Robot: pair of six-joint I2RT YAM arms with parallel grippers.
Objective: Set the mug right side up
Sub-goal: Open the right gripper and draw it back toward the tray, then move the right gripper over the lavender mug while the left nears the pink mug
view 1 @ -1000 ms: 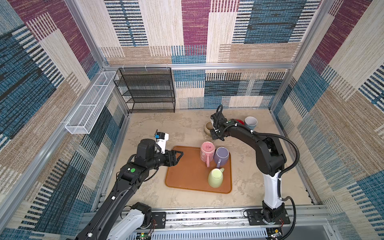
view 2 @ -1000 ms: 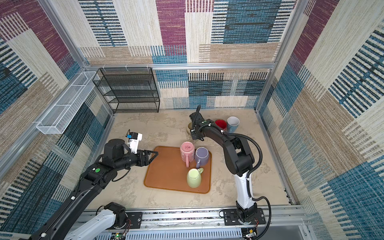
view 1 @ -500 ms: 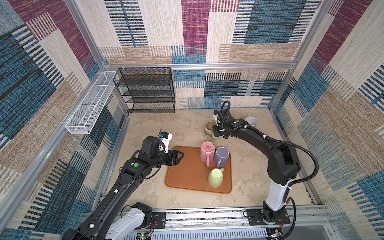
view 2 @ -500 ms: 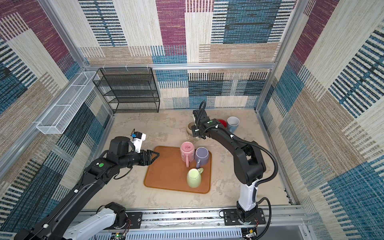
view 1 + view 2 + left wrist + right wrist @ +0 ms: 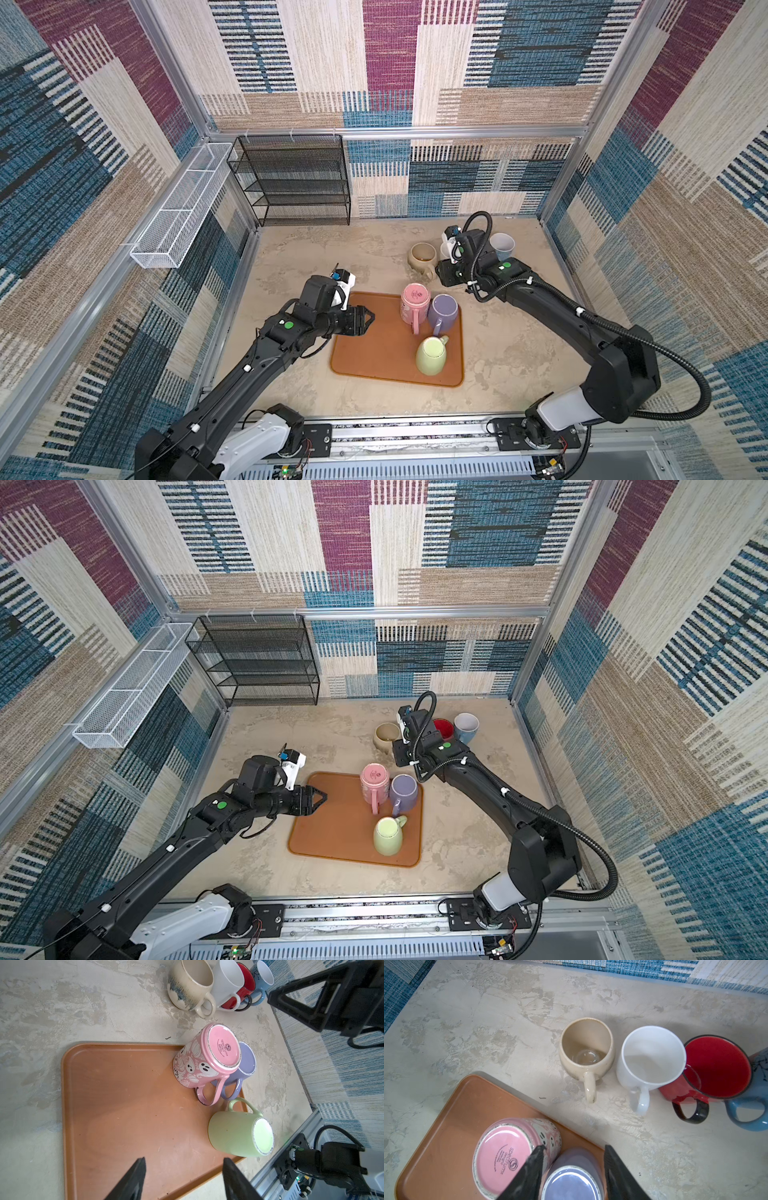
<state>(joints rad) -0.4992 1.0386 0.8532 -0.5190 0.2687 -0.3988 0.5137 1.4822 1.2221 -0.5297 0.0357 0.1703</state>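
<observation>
Three mugs stand upside down on the orange tray (image 5: 374,357) (image 5: 116,1105): a pink ghost-print mug (image 5: 415,303) (image 5: 203,1057) (image 5: 506,1155), a purple mug (image 5: 444,311) (image 5: 575,1176) touching it, and a green mug (image 5: 432,355) (image 5: 234,1134) nearer the front. My right gripper (image 5: 574,1147) is open above the tray's far right corner; in the right wrist view its jaws frame the purple mug's base and hold nothing. My left gripper (image 5: 370,319) (image 5: 184,1160) is open over the tray's left part, empty, well apart from the mugs.
Several upright mugs stand in a row on the table behind the tray: beige (image 5: 422,257) (image 5: 586,1047), white (image 5: 652,1055), red (image 5: 718,1068) and blue (image 5: 502,246). A black wire shelf (image 5: 299,183) stands at the back left. A white wire basket (image 5: 183,208) hangs on the left wall.
My right gripper has opened wider and risen up and away from the beige mug. The left gripper has moved slightly farther over the tray.
</observation>
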